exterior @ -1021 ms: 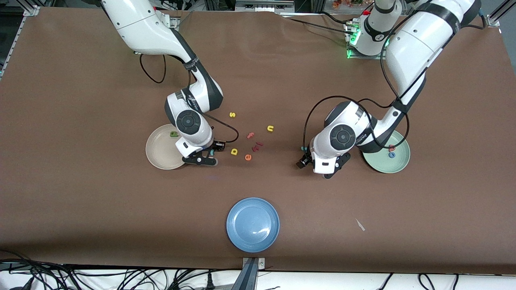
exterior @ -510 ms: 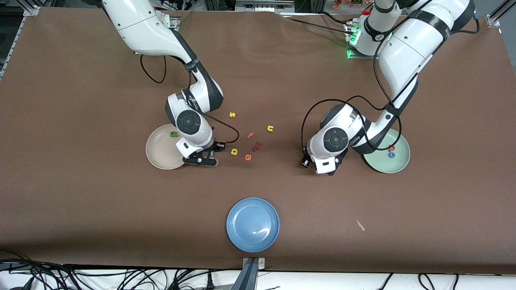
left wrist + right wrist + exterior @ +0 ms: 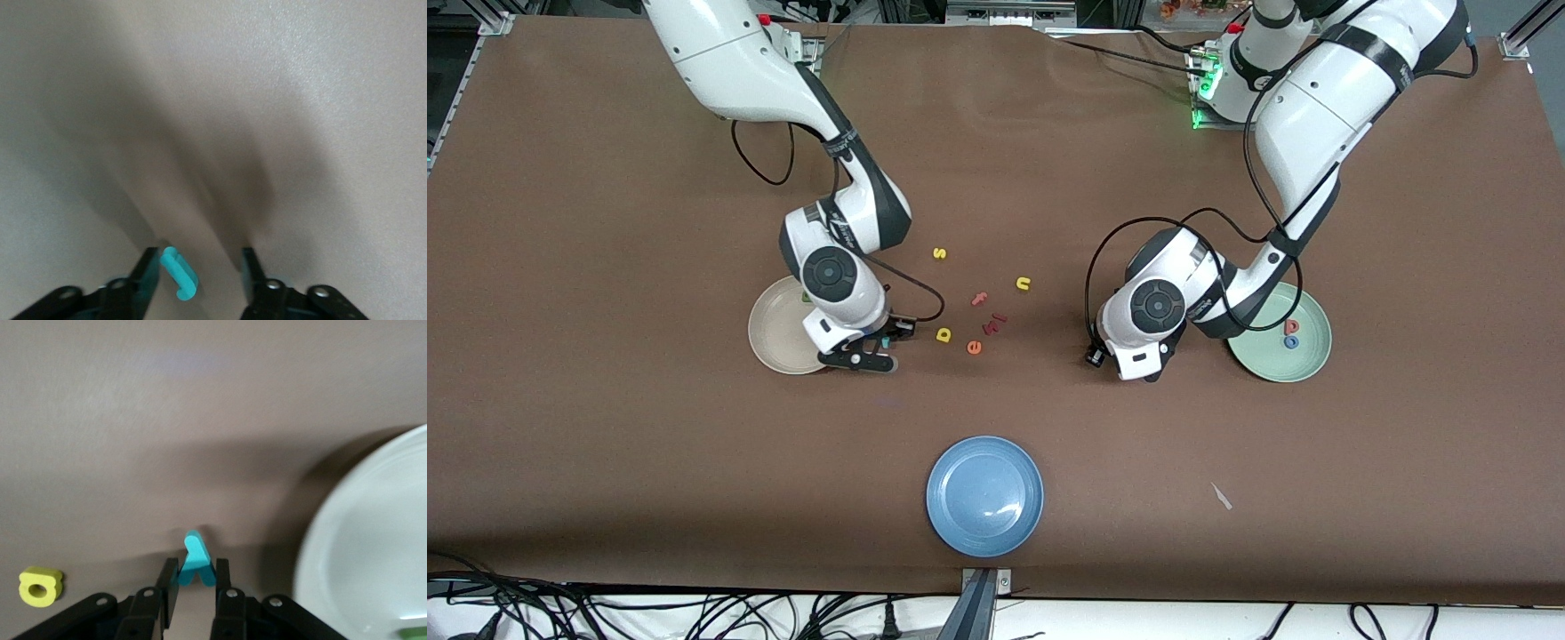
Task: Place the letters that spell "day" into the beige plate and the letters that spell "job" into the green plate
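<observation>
My right gripper (image 3: pixel 195 570) is shut on the teal "y" (image 3: pixel 195 561), low over the table just beside the beige plate (image 3: pixel 775 342). The dark green "a" (image 3: pixel 412 632) lies in that plate. The yellow "d" (image 3: pixel 943 335) lies on the table close by. My left gripper (image 3: pixel 200 257) is open around the teal "j" (image 3: pixel 179 272). The "j" touches one finger, and a gap stays to the other finger. That hand is low over the table beside the green plate (image 3: pixel 1303 364), where the red-pink "b" (image 3: pixel 1290 328) and blue "o" (image 3: pixel 1290 341) lie.
Between the two hands lie a yellow "s" (image 3: pixel 939 253), a yellow "n" (image 3: pixel 1023 284), a pink "f" (image 3: pixel 980 299), a dark red piece (image 3: pixel 992 322) and an orange "e" (image 3: pixel 974 348). A blue plate (image 3: pixel 984 495) sits near the front edge, with a white scrap (image 3: pixel 1221 496) toward the left arm's end.
My right gripper has shut on the teal "y" and shifted slightly toward the beige plate. My left gripper's fingers have narrowed around the "j", and that hand edged away from the green plate.
</observation>
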Controlling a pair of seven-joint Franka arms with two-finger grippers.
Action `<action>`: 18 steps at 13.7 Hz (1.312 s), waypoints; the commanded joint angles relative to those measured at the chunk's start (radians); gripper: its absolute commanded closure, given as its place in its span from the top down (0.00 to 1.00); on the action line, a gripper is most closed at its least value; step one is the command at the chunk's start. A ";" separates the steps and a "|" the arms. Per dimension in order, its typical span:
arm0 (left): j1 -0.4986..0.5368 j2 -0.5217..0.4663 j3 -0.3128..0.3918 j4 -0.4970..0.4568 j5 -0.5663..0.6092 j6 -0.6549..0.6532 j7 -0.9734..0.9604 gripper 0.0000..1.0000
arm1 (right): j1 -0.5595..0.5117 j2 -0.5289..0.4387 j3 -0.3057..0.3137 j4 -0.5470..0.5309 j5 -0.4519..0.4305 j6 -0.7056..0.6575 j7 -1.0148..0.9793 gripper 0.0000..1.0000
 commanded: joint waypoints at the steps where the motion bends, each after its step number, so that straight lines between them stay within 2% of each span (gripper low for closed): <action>1: -0.010 -0.002 0.007 -0.010 0.005 -0.014 -0.020 0.35 | -0.045 -0.065 -0.003 -0.004 0.016 -0.074 -0.092 0.20; 3: -0.011 -0.002 0.009 -0.010 0.005 -0.014 -0.019 0.20 | -0.062 -0.085 -0.018 -0.007 0.016 -0.114 -0.157 0.20; 5: -0.011 -0.004 0.007 -0.008 0.006 -0.014 -0.004 0.00 | -0.063 -0.083 -0.059 -0.029 0.016 -0.173 -0.222 0.20; 9: 0.006 -0.046 -0.001 0.021 0.014 -0.055 0.138 0.00 | -0.066 -0.066 -0.066 -0.118 0.016 -0.099 -0.233 0.22; 10: 0.012 -0.068 -0.001 0.042 0.005 -0.095 0.221 0.00 | -0.068 -0.063 -0.066 -0.122 0.016 -0.092 -0.233 0.28; 11: 0.027 -0.088 -0.002 0.055 0.003 -0.145 0.313 0.00 | -0.071 -0.060 -0.066 -0.124 0.016 -0.094 -0.232 0.53; 12: 0.056 -0.117 -0.002 0.064 0.002 -0.191 0.408 0.00 | -0.074 -0.063 -0.066 -0.118 0.018 -0.095 -0.221 0.85; 13: 0.091 -0.148 -0.004 0.064 0.002 -0.226 0.518 0.00 | -0.074 -0.071 -0.067 -0.106 0.018 -0.100 -0.215 0.98; 16: 0.202 -0.209 -0.002 0.062 0.003 -0.345 0.848 0.00 | -0.065 -0.086 -0.053 -0.055 0.019 -0.106 -0.180 0.99; 18: 0.272 -0.234 -0.001 0.061 0.012 -0.412 1.087 0.00 | -0.054 -0.082 -0.012 -0.006 0.018 -0.106 -0.060 0.99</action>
